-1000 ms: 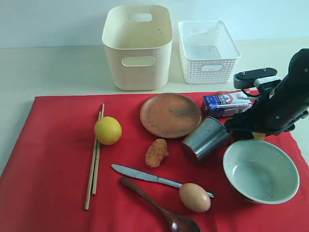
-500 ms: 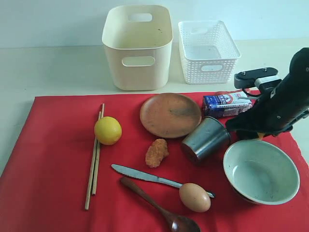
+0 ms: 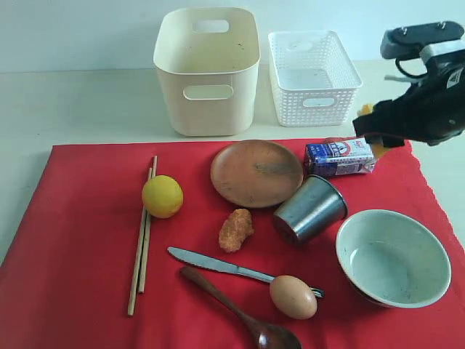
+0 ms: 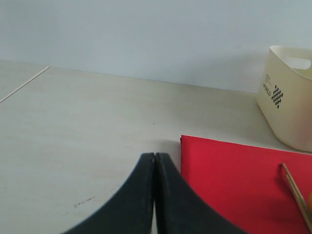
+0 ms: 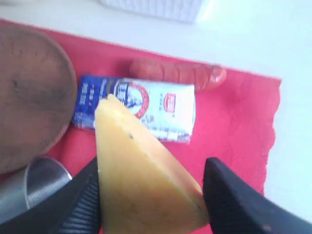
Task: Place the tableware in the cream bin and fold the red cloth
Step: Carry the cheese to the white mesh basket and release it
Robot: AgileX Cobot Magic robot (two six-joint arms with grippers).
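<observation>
The red cloth (image 3: 80, 240) lies spread flat over the near half of the worktop (image 3: 80, 102), and all the tableware rests on it. The round brown plate (image 3: 256, 173) sits near the cloth's far edge. At 4 o'clock from the plate, just beside it, the grey metal cup (image 3: 311, 209) lies on its side. The pale green bowl (image 3: 392, 260) stands upright at 4 o'clock from the cup. The steel knife (image 3: 218, 265) lies at 6 o'clock from the plate, and the dark wooden spoon (image 3: 276, 337) lies just beside the knife on the near side. The pair of chopsticks (image 3: 143, 240) lies well apart at 8 o'clock from the plate, pointing toward 12.

The cream bin (image 3: 174, 102) stands on bare worktop beyond the cloth, at 11 o'clock from the plate. A white lattice basket (image 3: 314, 102) stands just beside the bin at 3 o'clock.

A lemon (image 3: 162, 196) touches the chopsticks on their 3 o'clock side. A fried nugget (image 3: 236, 229) lies between plate and knife. An egg (image 3: 293, 297) rests over the knife's handle end. A blue-and-white carton (image 3: 339, 158) lies at 3 o'clock from the plate, with a red sausage (image 5: 178, 73) just beyond it.

The right pincer (image 5: 153, 195) hangs above the carton, its jaws clamped on a yellow cheese wedge (image 5: 136, 165). The left pincer (image 4: 155, 195) has its fingers pressed together over bare worktop, just beside a corner of the cloth.
</observation>
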